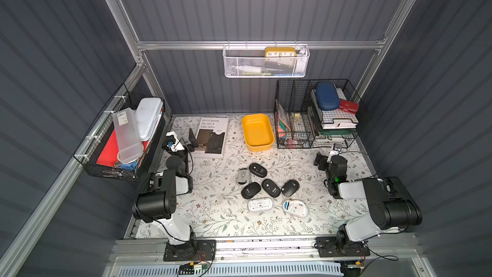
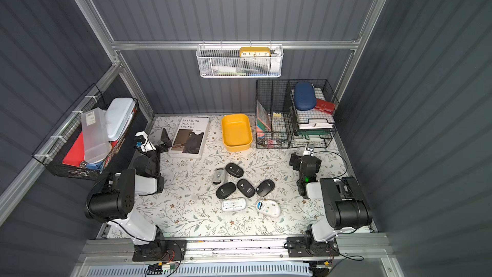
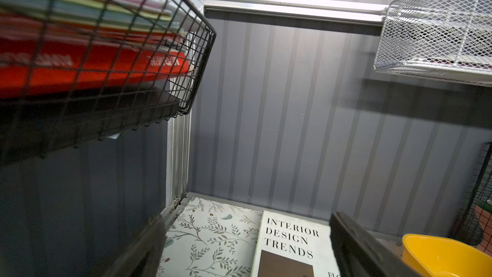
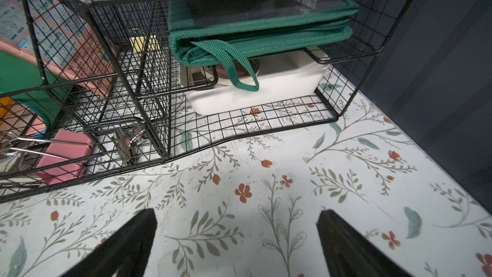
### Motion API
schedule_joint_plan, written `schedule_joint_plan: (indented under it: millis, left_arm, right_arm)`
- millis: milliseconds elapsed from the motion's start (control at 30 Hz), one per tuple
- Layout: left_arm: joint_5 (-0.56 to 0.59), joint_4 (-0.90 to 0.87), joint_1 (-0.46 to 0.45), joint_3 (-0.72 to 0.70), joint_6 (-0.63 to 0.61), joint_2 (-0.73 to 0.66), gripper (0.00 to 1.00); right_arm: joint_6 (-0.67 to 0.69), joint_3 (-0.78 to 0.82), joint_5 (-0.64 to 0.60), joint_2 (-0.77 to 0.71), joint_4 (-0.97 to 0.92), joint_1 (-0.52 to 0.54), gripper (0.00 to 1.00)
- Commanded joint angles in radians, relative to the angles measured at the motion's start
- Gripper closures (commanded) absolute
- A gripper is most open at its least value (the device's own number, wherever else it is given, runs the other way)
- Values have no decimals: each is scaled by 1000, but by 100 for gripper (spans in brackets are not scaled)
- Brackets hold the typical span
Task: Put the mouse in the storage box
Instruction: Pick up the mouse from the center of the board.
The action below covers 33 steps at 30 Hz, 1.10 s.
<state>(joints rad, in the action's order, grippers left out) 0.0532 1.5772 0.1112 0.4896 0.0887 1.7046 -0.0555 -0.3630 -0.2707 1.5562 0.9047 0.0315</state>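
While the left gripper (image 3: 247, 249) and right gripper (image 4: 237, 235) gape empty, seven mice (image 1: 271, 187), black, grey and white, cluster mid-table (image 1: 218, 217); the shallow yellow box (image 1: 257, 131) sits behind them on floral print, within ribbed grey walls (image 1: 239, 9).

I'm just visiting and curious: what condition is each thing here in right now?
Left tool, open, empty.
Right tool, open, empty.
Yellow box, empty, upright on the table.
Mice, seven loose on the table, two white ones upside down.
Book, closed, lying flat.
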Motion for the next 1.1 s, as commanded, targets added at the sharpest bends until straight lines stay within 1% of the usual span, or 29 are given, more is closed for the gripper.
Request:
schedule_joint_plan:
  millis: [0,533,600,667,733,800,833,900,1000,1033,1067]
  left_arm:
    - [7,26,3,-3,8,-2,1]
    - [-4,30,5,-2,6,-2,1]
    - [34,36,3,-8,13,-8,1]
    - [36,-11,-4,-20,-3,-79,0]
    - [97,-75,-39,-35,-7,-182,1]
    - [146,-156,-87,-39,-6,-293,1]
    - [154,-197,-112,-38,-1,-350,1]
    - [144,-286,-148,-28,46,-446,1]
    - [88,-410,-151,-3,227,-562,1]
    - [80,-446,-151,9,306,-585,1]
    - [80,-518,-151,34,387,-602,1]
  right_arm:
    - [-9,-19,-10,-13,6,-3,1]
    - [-12,-12,-5,-11,24,-5,1]
    - [19,18,48,-26,88,-5,1]
    - [64,42,111,-95,78,11,1]
    - [79,37,58,-196,-24,45,1]
    - [88,16,40,-313,-173,80,1]
    - [81,-1,36,-396,-258,100,1]
    - [53,-40,50,-503,-407,128,1]
    - [-25,-110,147,-653,-591,145,1]
    - [-66,-137,181,-695,-644,145,1]
    - [-119,-163,201,-734,-709,145,1]
